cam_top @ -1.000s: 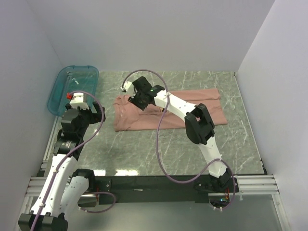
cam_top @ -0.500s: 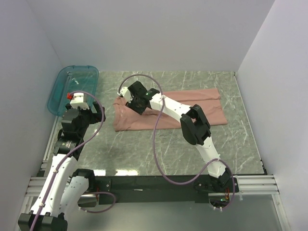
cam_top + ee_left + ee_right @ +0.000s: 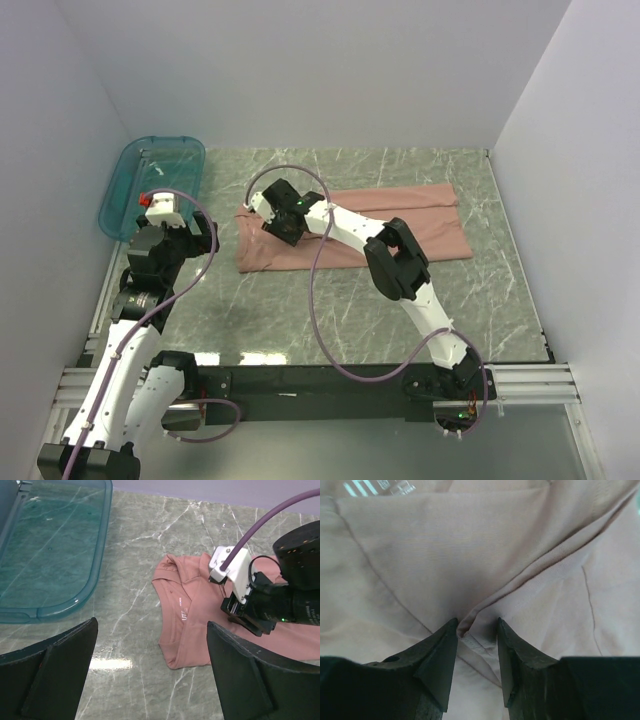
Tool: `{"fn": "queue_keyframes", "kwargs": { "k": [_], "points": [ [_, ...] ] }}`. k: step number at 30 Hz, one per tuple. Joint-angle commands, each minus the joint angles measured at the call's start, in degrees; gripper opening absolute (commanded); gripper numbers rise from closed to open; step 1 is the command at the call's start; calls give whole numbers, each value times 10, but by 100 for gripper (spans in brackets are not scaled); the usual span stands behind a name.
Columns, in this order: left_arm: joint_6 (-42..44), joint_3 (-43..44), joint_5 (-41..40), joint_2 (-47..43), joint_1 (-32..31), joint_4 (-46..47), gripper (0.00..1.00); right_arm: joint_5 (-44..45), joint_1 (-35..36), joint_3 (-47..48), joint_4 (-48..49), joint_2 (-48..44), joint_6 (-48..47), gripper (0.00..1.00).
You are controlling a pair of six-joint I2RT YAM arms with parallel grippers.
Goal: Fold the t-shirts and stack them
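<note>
A dusty-pink t-shirt (image 3: 410,215) lies folded into a long band across the far middle of the marble table. White text shows near its collar in the left wrist view (image 3: 185,630). My right gripper (image 3: 280,222) is down on the shirt's left part, and it also shows in the left wrist view (image 3: 245,617). In the right wrist view its jaws (image 3: 476,622) stand close together with a raised fold of the pink cloth (image 3: 470,540) between the tips. My left gripper (image 3: 205,235) is open and empty, hovering left of the shirt (image 3: 151,625).
A teal translucent tray (image 3: 112,200) sits at the far left corner, and its rim shows in the left wrist view (image 3: 65,605). White walls enclose the table on three sides. A purple cable (image 3: 315,290) loops over the right arm.
My right gripper has moved down onto the shirt. The left arm has not moved.
</note>
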Motion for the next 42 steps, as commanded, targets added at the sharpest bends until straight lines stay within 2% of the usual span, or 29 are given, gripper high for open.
{"fn": "queue_keyframes", "kwargs": {
  "k": [1,3,12,19,31,33,34,35,37,38,42],
  "points": [
    [-5,11,9,-5,-1,13,95,22,4,14,4,2,2,41],
    [-5,11,10,-4,-1,14,95,26,4,12,5,-4,1,30],
    [-3,11,14,-6,-1,14,95,45,-5,-2,20,-51,-1,16],
    [-2,10,17,-5,-2,14,95,51,-24,-15,29,-70,0,12],
    [-1,10,19,-2,-1,13,95,74,-77,10,35,-60,9,10],
    [-1,10,19,-1,-2,13,95,83,-87,11,43,-53,10,13],
    [-1,10,19,-1,-1,14,95,90,-96,13,46,-51,14,17],
    [-1,10,19,0,-1,13,95,93,-100,15,47,-45,15,28],
    [-1,10,20,0,-1,13,95,110,-106,15,55,-43,18,36],
    [-1,11,19,0,-1,13,95,117,-108,15,59,-43,20,44],
    [-3,9,19,3,-1,15,95,136,-119,20,69,-52,39,57]
  ]
}}
